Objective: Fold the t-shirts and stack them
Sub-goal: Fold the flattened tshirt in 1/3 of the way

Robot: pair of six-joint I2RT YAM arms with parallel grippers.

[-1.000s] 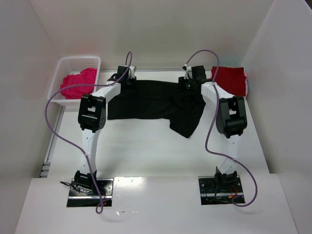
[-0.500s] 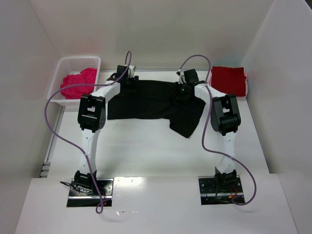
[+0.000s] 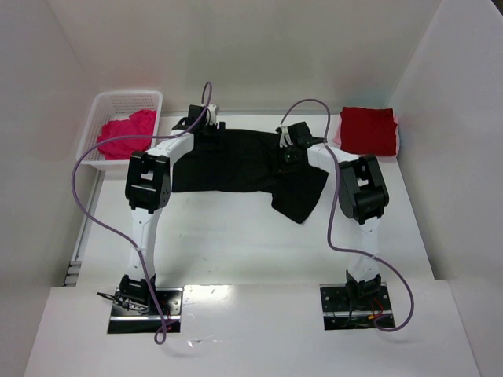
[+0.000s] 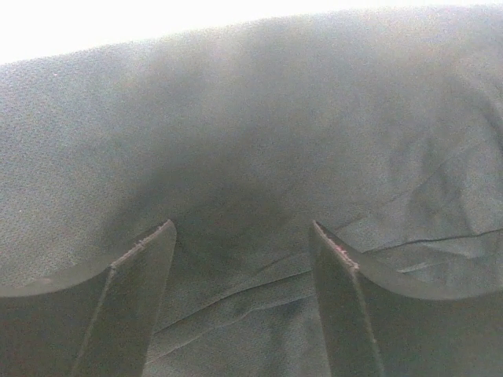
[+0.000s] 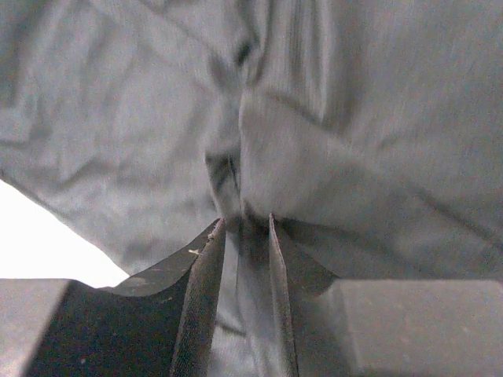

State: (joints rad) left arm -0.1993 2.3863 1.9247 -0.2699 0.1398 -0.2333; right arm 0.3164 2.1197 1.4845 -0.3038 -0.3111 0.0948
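Here, white walls (image 3: pixel 251 55) enclose the table (image 3: pixel 236 243) and black t-shirt (image 3: pixel 236 161).

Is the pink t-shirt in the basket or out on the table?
In the basket: the pink t-shirt lies bunched, not folded, inside the walls of the white mesh basket at far left.

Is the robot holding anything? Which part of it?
The right gripper is slightly open, holding nothing, at a bunched fold of the black t-shirt, near its far right part. The left gripper is open over the shirt, holding nothing.
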